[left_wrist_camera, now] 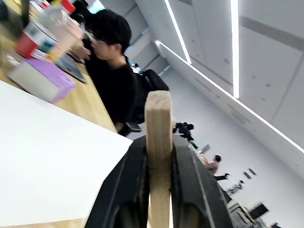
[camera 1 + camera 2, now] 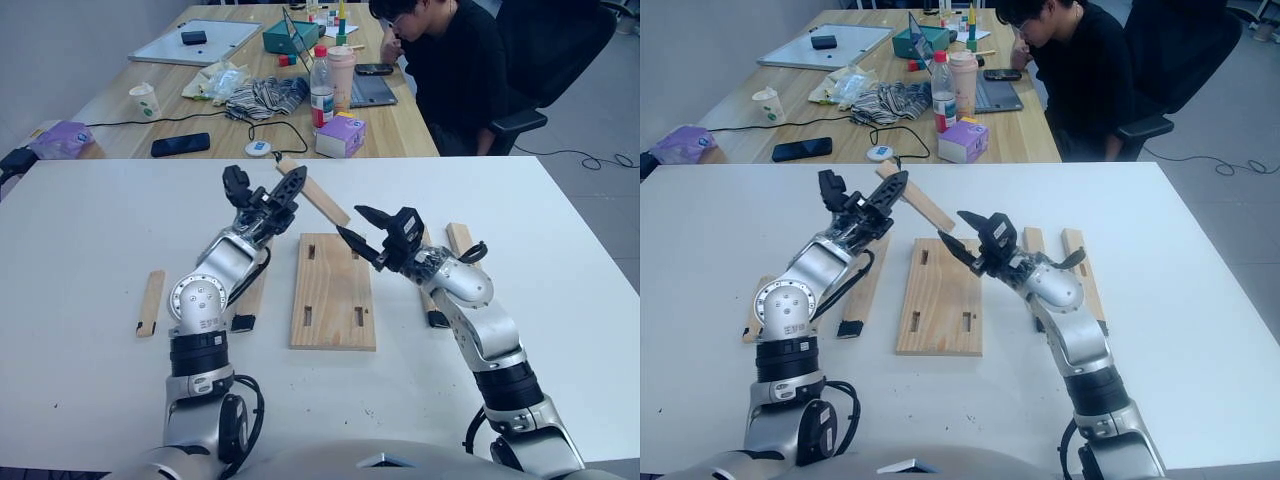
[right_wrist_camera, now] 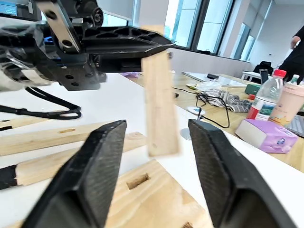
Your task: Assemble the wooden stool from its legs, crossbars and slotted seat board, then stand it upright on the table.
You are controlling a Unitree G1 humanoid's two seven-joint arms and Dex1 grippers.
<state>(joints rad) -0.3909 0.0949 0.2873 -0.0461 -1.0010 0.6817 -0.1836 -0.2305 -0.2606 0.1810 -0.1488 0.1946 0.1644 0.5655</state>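
My left gripper [image 2: 290,190] is shut on a short wooden bar [image 2: 322,202], held slanted above the table's far middle; the left wrist view has the bar [image 1: 159,137] clamped between two black fingers [image 1: 126,190]. The slotted seat board [image 2: 333,290] lies flat on the white table [image 2: 90,240] in the middle. Over the board's far right corner my right gripper [image 2: 352,222] hangs open, close to the bar's lower end. In the right wrist view the bar [image 3: 159,109] stands in the gap beyond its fingers [image 3: 99,166], apart from both.
Loose wooden legs lie on the table: one at the left [image 2: 150,300], two under my left arm [image 2: 250,295], two at the right [image 2: 460,238]. A cluttered wooden table [image 2: 400,125] with a bottle [image 2: 321,88] stands behind.
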